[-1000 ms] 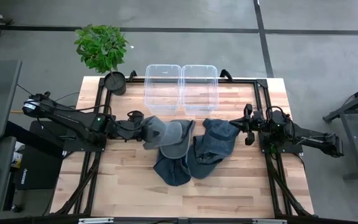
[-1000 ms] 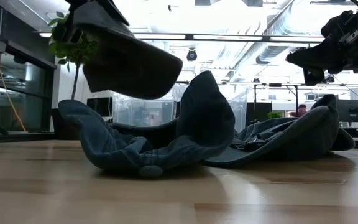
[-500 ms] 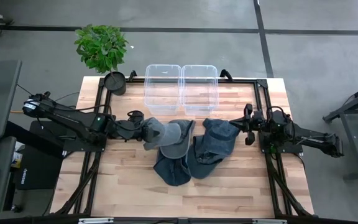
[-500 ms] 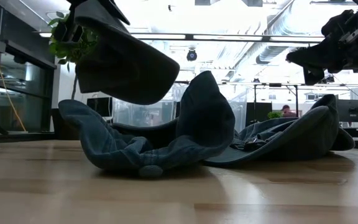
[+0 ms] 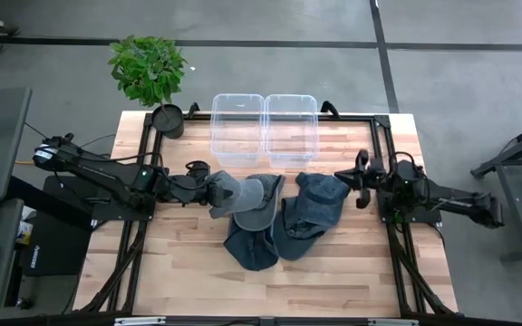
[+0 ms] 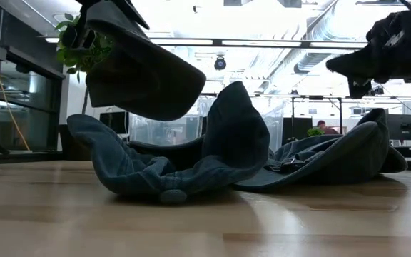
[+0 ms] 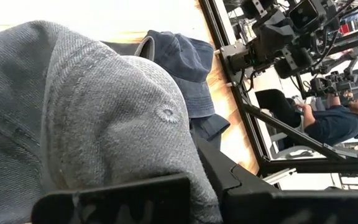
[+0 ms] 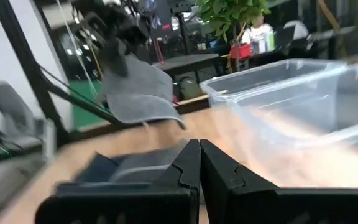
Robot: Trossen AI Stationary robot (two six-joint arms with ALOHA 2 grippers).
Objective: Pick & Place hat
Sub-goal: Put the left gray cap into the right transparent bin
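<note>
High view, left arm: the left gripper [image 5: 208, 190] was clamped on a light grey cotton cap [image 5: 243, 197], its fingers closed over the crown end, the cap's long axis running from the gripper out toward table centre with the brim leading. Low view confirmed the held cap [image 6: 138, 71] hung clear of the tabletop, above and partly over the heap of dark blue denim hats [image 6: 191, 160] lying in the middle of the wooden table [image 5: 188, 263].

Onward relation: two clear plastic bins [image 5: 264, 127] stood side by side at the table's far edge, just beyond the heap and to the far side of the gripper (judged the likely drop point, though the task names none). The left arm was the nearer to the held cap and to the left-hand bin; a carry would run away from the heap toward that far edge.

Pose: left arm stretched high from the table's left side, wrist roughly level.

Right gripper [image 5: 350, 176]: raised near the right side of the heap, fingers pressed together, holding nothing.
</note>
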